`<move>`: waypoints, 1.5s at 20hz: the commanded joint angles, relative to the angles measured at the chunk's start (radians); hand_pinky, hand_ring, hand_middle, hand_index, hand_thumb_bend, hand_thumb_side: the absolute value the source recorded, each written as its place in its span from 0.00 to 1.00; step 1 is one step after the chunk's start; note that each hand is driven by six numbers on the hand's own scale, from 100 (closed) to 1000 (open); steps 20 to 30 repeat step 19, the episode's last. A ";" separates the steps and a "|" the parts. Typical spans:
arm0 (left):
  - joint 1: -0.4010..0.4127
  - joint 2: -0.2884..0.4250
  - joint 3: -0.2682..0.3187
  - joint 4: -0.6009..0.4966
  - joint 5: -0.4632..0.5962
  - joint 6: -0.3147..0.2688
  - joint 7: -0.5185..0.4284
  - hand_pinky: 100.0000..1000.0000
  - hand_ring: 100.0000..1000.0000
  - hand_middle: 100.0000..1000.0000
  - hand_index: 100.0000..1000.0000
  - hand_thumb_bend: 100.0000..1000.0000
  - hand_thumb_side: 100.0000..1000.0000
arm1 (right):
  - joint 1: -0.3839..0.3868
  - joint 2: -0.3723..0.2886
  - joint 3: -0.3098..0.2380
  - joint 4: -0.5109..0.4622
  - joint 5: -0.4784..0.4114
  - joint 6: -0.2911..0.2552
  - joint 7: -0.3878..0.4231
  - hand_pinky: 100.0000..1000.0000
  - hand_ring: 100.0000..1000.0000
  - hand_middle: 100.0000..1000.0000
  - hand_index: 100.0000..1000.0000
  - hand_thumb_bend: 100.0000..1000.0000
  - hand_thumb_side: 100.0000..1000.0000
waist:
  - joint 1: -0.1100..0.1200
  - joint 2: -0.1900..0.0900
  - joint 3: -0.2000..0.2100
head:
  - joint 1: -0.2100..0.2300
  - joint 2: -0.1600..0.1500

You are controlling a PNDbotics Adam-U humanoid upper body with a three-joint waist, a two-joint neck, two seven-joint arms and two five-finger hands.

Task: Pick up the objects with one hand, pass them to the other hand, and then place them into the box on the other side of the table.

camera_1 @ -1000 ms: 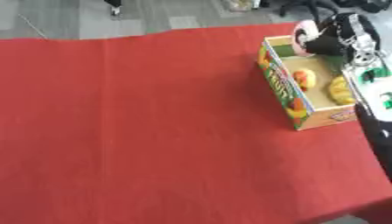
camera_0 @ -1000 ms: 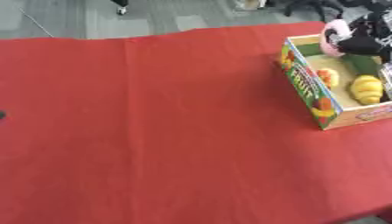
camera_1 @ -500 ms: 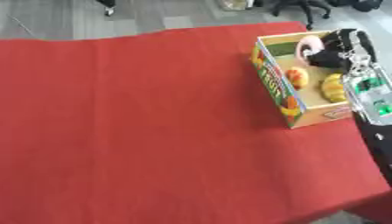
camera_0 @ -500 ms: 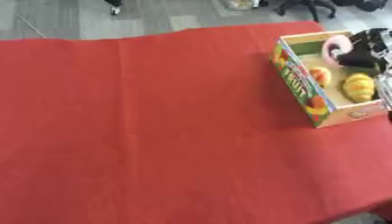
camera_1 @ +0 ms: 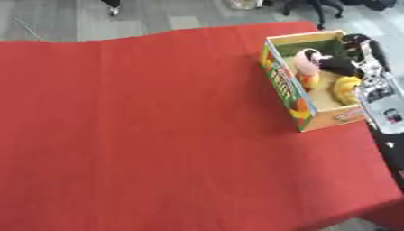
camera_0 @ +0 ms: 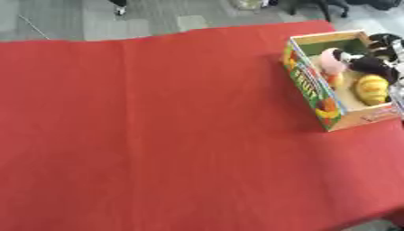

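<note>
My right hand [camera_1: 351, 58] reaches into the cardboard box [camera_1: 286, 85], fingers curled round a pink toy [camera_1: 305, 63] inside.

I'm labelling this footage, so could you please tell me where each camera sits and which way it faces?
Left eye view: in the robot's head, looking down at the red tablecloth and the cardboard box at right; only the right hand shows, inside the box.
Right eye view: beside it, same downward aim; the right hand and its forearm show.
Both share the box, a yellow toy and a pink toy.
</note>
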 commanded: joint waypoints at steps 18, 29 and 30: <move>0.029 -0.020 0.075 -0.005 0.154 0.017 0.110 0.70 0.54 0.58 0.78 0.48 0.60 | -0.008 0.061 0.003 -0.269 -0.335 -0.274 -0.195 0.77 0.85 0.73 0.82 0.30 0.18 | 0.010 -0.097 0.017 | 0.190 0.044; 0.031 -0.024 0.079 -0.001 0.175 0.015 0.120 0.70 0.55 0.58 0.79 0.47 0.62 | -0.007 0.072 0.006 -0.281 -0.341 -0.289 -0.188 0.77 0.85 0.73 0.82 0.29 0.19 | 0.010 -0.099 0.020 | 0.199 0.048; 0.031 -0.024 0.079 -0.001 0.175 0.015 0.120 0.70 0.55 0.58 0.79 0.47 0.62 | -0.007 0.072 0.006 -0.281 -0.341 -0.289 -0.188 0.77 0.85 0.73 0.82 0.29 0.19 | 0.010 -0.099 0.020 | 0.199 0.048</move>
